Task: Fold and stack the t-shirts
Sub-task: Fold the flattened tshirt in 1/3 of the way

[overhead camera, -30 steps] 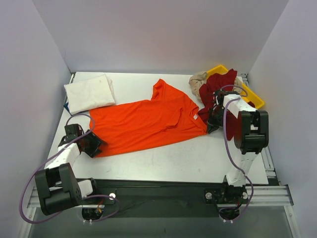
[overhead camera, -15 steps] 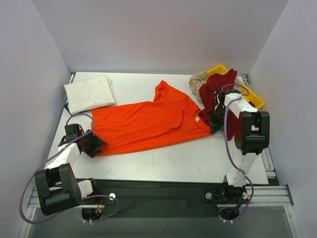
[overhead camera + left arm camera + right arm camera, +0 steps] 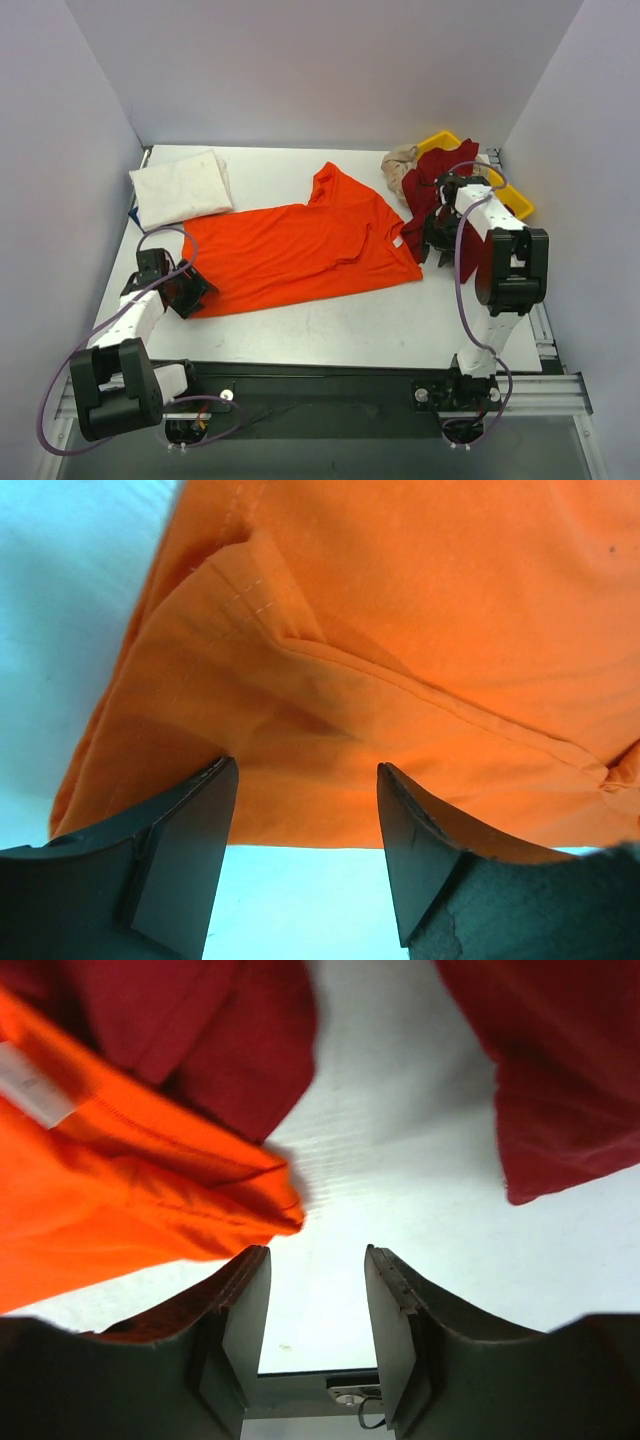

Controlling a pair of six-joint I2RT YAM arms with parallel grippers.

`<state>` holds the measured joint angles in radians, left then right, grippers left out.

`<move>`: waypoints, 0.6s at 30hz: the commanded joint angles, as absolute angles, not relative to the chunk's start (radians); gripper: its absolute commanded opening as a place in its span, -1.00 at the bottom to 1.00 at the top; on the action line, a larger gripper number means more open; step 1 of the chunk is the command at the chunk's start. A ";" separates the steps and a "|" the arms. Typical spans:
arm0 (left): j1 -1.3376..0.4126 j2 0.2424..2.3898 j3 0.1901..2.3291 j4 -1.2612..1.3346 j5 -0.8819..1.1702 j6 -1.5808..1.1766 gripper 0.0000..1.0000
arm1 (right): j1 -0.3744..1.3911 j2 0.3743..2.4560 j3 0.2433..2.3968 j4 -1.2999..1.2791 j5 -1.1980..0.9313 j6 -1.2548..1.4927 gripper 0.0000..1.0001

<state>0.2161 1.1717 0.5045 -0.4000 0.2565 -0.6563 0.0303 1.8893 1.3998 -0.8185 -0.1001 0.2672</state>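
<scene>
The bright orange t-shirt (image 3: 295,248) lies spread flat across the middle of the table. My left gripper (image 3: 190,288) is open at its lower left corner; the left wrist view shows the orange hem (image 3: 330,730) just beyond the open jaws. My right gripper (image 3: 428,243) is open and empty next to the shirt's right end, whose orange corner (image 3: 150,1200) lies just left of the jaws. The dark red shirt (image 3: 435,180) and the beige shirt (image 3: 400,160) are heaped at the back right. The white shirt (image 3: 182,187) lies folded at the back left.
A yellow tray (image 3: 510,195) sits at the back right, partly under the dark red shirt. The dark red cloth (image 3: 560,1070) hangs close to my right gripper. White walls enclose the table on three sides. The table's front edge (image 3: 320,365) is near the arm bases.
My right gripper has let go of the orange shirt's right end and moved slightly back. The shirt has shifted a little. My left gripper has stayed in place at the shirt's corner.
</scene>
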 commanded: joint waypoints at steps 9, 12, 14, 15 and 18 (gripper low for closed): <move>0.184 1.037 0.701 -0.581 0.130 -0.624 0.38 | 0.189 1.835 1.486 -0.833 -0.328 0.322 -0.11; 0.138 1.043 0.693 -0.531 0.132 -0.644 0.38 | 0.201 1.871 1.476 -0.790 -0.357 0.345 -0.11; 0.095 1.071 0.669 -0.483 0.161 -0.673 0.37 | 0.201 1.900 1.465 -0.759 -0.365 0.345 -0.11; 0.075 1.084 0.658 -0.432 0.170 -0.684 0.36 | 0.202 1.913 1.465 -0.756 -0.364 0.342 -0.11; 0.014 1.158 0.606 -0.306 0.212 -0.719 0.36 | 0.201 1.953 1.459 -0.738 -0.354 0.330 -0.12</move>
